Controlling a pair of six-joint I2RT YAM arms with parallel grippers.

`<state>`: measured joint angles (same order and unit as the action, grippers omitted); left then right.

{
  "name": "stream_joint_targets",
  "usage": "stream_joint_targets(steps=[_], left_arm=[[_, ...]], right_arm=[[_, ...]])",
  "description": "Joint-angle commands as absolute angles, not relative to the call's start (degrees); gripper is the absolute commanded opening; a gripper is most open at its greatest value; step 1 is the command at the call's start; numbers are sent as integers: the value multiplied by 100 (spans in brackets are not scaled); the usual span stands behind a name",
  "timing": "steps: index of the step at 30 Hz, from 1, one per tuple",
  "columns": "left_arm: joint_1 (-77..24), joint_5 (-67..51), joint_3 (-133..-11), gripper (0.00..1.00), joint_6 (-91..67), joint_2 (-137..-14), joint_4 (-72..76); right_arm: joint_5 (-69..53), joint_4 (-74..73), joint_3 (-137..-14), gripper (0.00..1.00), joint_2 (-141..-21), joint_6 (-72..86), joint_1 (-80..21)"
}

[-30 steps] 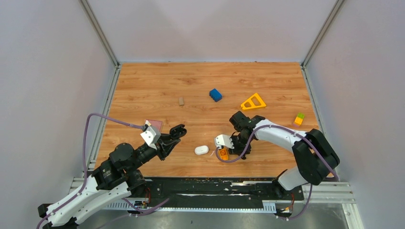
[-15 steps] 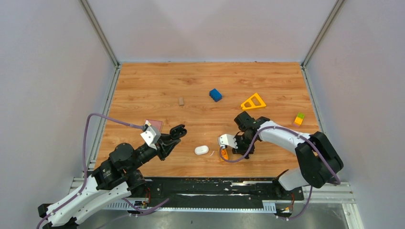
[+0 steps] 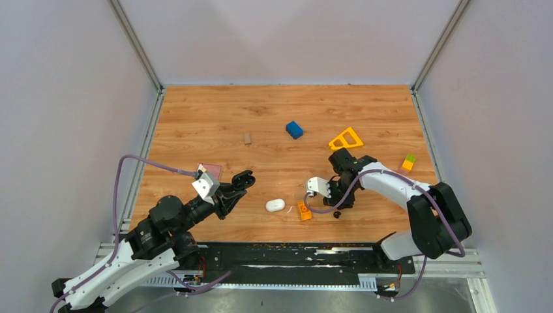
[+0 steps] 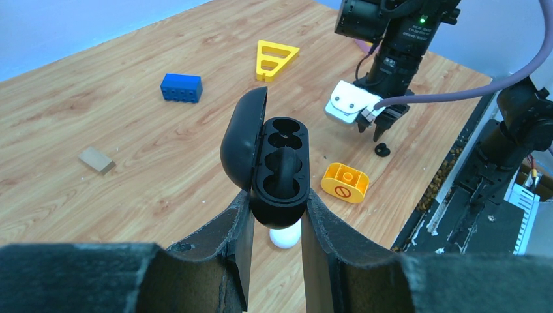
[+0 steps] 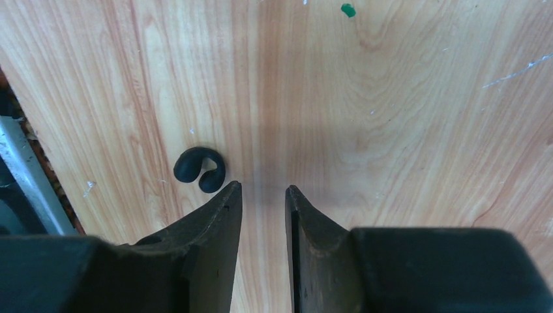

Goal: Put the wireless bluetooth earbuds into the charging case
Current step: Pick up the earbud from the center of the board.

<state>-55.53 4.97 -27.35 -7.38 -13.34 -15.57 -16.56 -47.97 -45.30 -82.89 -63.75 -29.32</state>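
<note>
My left gripper is shut on a black charging case, held upright with its hinged lid open to the left. Its moulded wells are dark, and I cannot tell whether anything sits in them. In the top view this gripper hovers left of centre. One black, hook-shaped earbud lies on the wood just left of my right gripper's left fingertip. It also shows as a dark speck, and in the left wrist view as the earbud. My right gripper points down, open, with nothing between its fingers.
A white oval object and an orange block lie between the arms. A blue brick, a yellow triangle, a small wooden block, a green-and-yellow brick and a maroon card lie farther off. The table's black front rail is close.
My right gripper has moved right, off the orange block, and now stands beside the black earbud. The left arm and the case have not moved.
</note>
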Motion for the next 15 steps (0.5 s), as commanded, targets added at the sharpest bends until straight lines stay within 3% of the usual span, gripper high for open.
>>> stream_joint_targets(steps=[1, 7, 10, 15], left_arm=[[-5579, 457, -2751, 1, -783, -1321, -1354], [-5580, 446, -2751, 1, -784, -1314, -1369], [-5580, 465, -2742, 1, -776, -1318, -1349], [-5581, 488, -2749, 1, -766, -1319, -1375]], right_arm=[[-1824, -5132, -4590, 31, -7935, -6579, -2868], [-2278, -6344, -5135, 30, -7864, -7810, -2849], [-2202, -6450, -5395, 24, -8092, -7906, -2879], [-2284, -6407, -5703, 24, -8615, -7874, -2957]])
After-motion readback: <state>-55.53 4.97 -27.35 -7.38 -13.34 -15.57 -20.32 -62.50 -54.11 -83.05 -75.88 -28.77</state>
